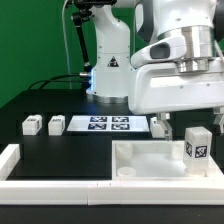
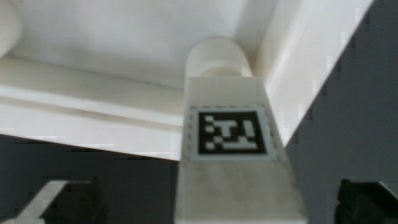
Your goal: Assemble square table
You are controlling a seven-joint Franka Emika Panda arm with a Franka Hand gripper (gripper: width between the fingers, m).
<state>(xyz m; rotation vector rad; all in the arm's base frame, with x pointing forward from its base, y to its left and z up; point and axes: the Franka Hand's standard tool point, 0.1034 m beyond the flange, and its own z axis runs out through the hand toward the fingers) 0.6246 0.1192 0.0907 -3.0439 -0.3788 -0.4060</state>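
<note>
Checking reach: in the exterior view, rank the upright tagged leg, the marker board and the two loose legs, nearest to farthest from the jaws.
1. Upright leg, at the jaws.
2. Marker board, mid-table.
3. Inner loose leg, toward the exterior view's left.
4. Outer loose leg, farthest that way.

The white robot arm (image 1: 106,45) looms over the black tabletop (image 1: 60,150). Its hand (image 1: 190,128) hangs wide open, fingers either side of a small tagged white block leg (image 1: 196,147) that stands upright on the white plastic square slab with raised rim (image 1: 150,165). At the exterior view's left, two more white legs (image 1: 31,125) sit side by side near the marker board (image 1: 108,124). A long low white border rail (image 1: 60,186) runs along the front.
</note>
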